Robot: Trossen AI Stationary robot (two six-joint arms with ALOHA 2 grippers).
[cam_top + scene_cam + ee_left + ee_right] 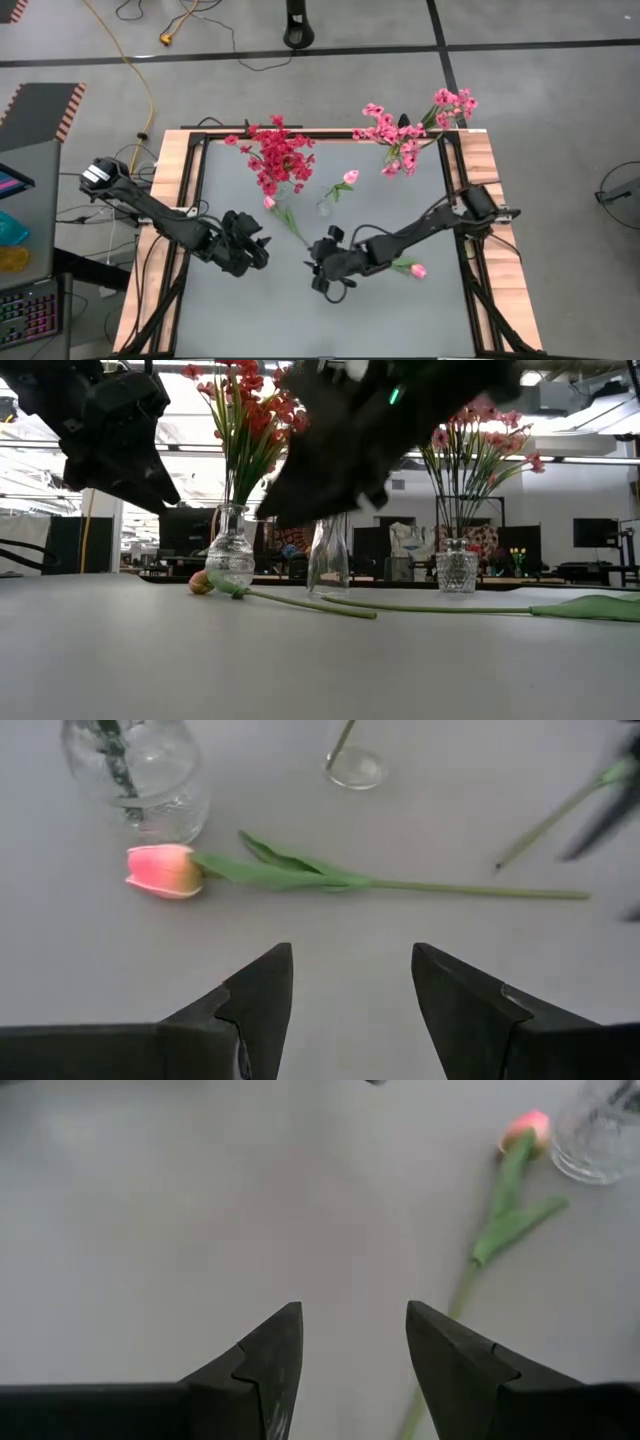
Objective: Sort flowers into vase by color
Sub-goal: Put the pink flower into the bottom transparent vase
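Note:
A pale pink tulip (270, 202) lies flat on the table beside the red-flower vase (275, 160); its stem (480, 891) runs toward the near edge. My left gripper (255, 245) hovers open just left of the stem's end, with the bud (165, 870) ahead of it. My right gripper (322, 265) is open over bare table right of the stem; its wrist view shows the same tulip (527, 1125). A second tulip (417, 270) lies near the right arm. A third tulip (350, 177) stands in the middle vase (328, 555). Pink sprays (405, 130) fill the right vase (457, 570).
Three glass vases stand in a row toward the far edge: a round one (230, 560) holding red clusters, a slim bottle, and a cut-glass one. The second tulip's leaf (590, 607) lies at the right. A wooden frame (165, 210) borders the table. Bare tabletop lies toward the near edge.

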